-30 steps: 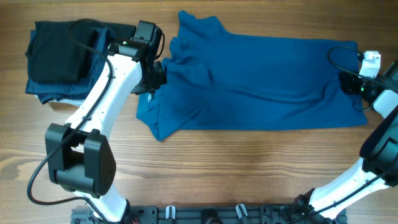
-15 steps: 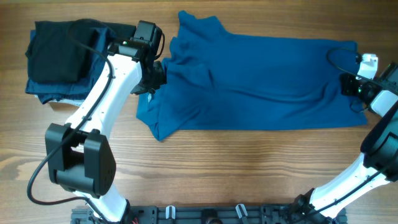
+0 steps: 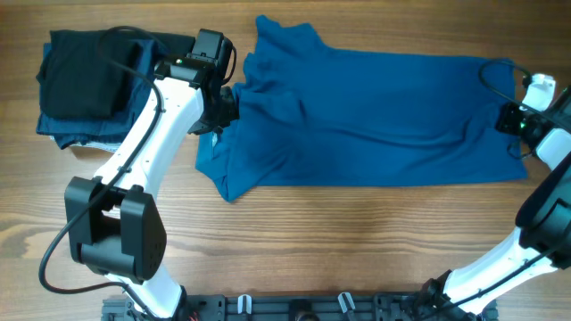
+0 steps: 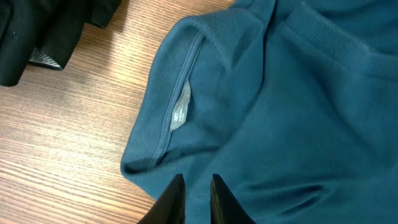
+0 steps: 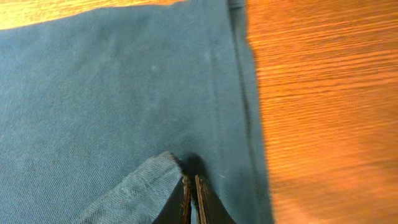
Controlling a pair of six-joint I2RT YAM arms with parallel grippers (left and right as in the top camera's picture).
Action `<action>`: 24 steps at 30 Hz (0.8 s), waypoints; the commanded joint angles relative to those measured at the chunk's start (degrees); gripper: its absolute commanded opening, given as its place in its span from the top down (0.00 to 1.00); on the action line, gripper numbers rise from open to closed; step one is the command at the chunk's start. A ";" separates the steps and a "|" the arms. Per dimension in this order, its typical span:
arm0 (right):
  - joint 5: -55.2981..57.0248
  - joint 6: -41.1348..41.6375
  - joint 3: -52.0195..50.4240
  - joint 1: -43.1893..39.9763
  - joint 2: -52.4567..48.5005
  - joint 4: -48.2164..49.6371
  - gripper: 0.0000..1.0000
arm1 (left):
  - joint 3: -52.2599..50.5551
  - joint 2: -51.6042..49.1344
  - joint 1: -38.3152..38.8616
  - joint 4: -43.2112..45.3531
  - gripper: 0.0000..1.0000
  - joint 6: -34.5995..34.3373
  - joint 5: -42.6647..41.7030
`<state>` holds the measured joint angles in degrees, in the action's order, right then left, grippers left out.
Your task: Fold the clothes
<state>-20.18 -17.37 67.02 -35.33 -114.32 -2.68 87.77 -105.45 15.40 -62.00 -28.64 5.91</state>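
Outstretched left fingers [image 4: 172,202] hover empty above the shirt and right fingers [image 5: 176,206] seemingly pinch shirt [image 3: 375,116]

The polo shirt [image 3: 375,116] is lying spread across the desk's [image 3: 357,241] middle and right; the folded garments [image 3: 85,85] are sitting stacked at the far left.
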 commanded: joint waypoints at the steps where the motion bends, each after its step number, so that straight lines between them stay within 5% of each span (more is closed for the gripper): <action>1: 5.03 0.96 1.40 0.00 3.10 -1.09 0.96 | -0.57 -0.35 -0.09 0.28 0.86 -0.61 -0.55; 7: 4.48 0.17 0.87 0.02 3.17 -1.92 0.93 | -0.57 -0.39 -0.09 0.26 0.83 -0.61 -0.57; 9: 2.29 -0.70 0.85 0.02 2.73 -2.05 0.68 | -0.57 -0.44 -0.09 0.42 0.83 -0.66 -0.57; 13: -3.13 -0.66 0.85 0.11 0.68 -0.98 0.44 | -0.57 -0.46 -0.09 0.55 0.82 -0.83 -0.55; 24: -9.42 -0.70 0.85 0.13 -2.67 2.08 0.51 | -0.57 -0.46 -0.09 0.44 0.82 -0.83 -0.55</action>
<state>-25.98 -17.85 67.02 -35.33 -115.92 -1.13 87.77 -105.45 15.40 -61.65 -28.67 5.89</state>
